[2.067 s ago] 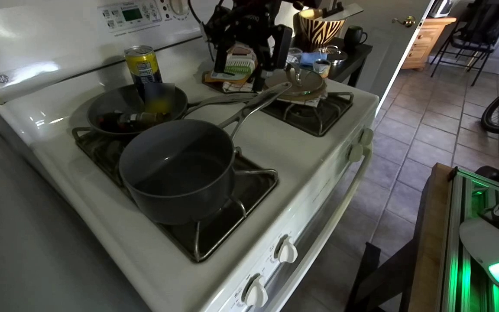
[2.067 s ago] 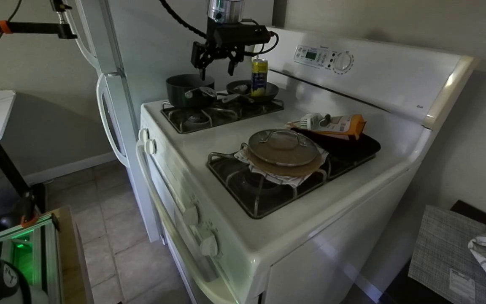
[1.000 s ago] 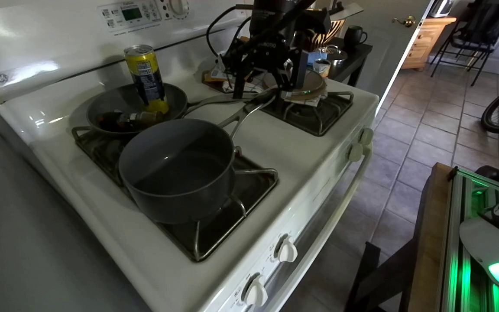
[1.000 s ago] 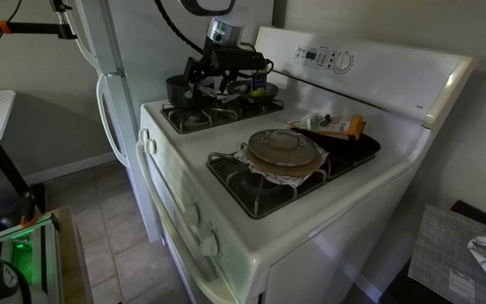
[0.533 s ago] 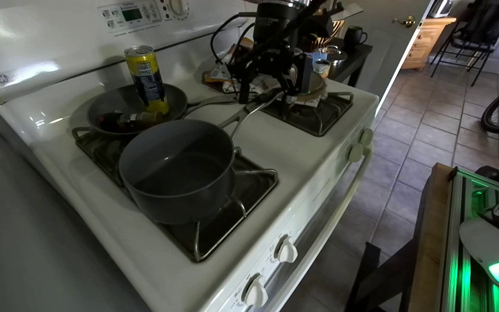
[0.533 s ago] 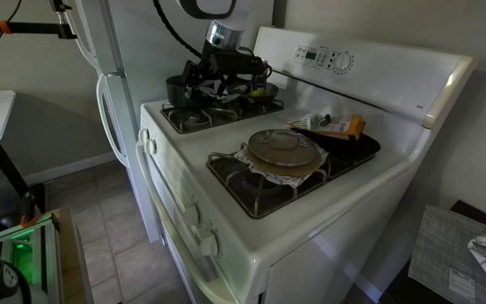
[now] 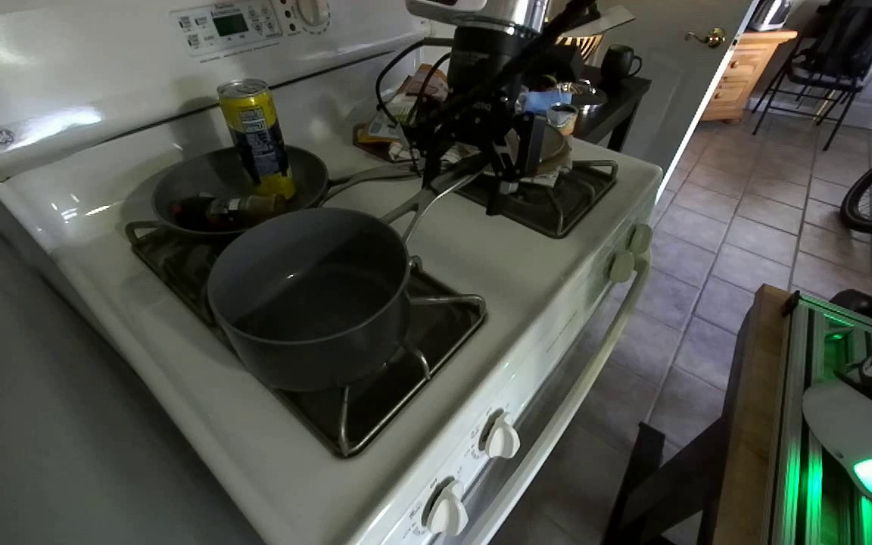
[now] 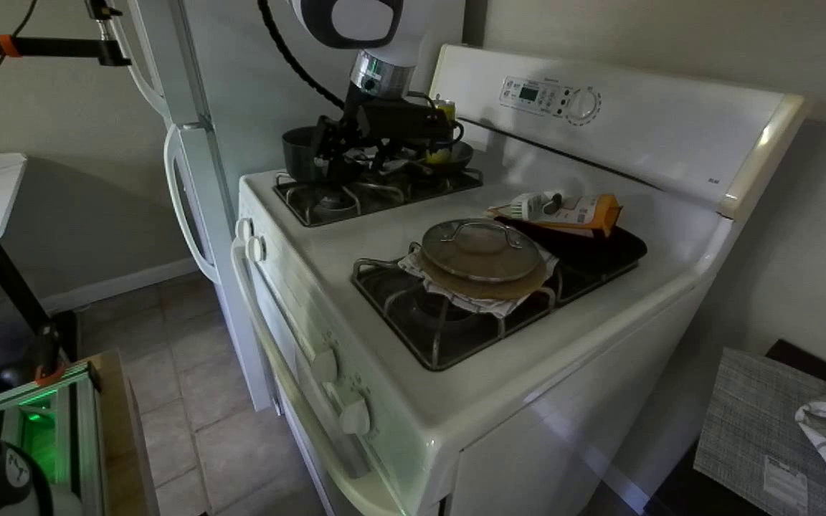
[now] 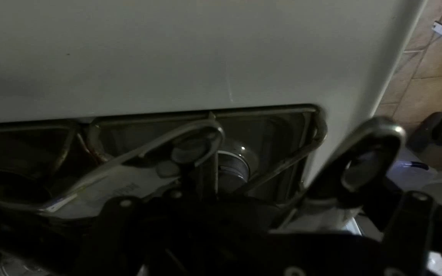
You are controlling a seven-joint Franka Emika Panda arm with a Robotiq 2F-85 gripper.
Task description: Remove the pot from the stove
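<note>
The pot, a deep dark grey saucepan, sits upright on the front burner grate of the white stove. It also shows in an exterior view, partly behind the gripper. Its long handle points toward my gripper. The gripper is low over the stove, pointing down, fingers apart, with the handle's outer part between them. In an exterior view the gripper hides most of the handle. In the wrist view the looped handle end lies between the dark fingers, nearer the right one. Finger contact cannot be made out.
A frying pan behind the pot holds a yellow can and a small bottle. Its handle runs close beside the gripper. A lidded flat pan sits on another grate. A packet and brush lie behind it.
My gripper has come down from above the handles and shifted slightly toward the stove's front, so its fingers now stand around the pot's handle. The pot and other things have not moved.
</note>
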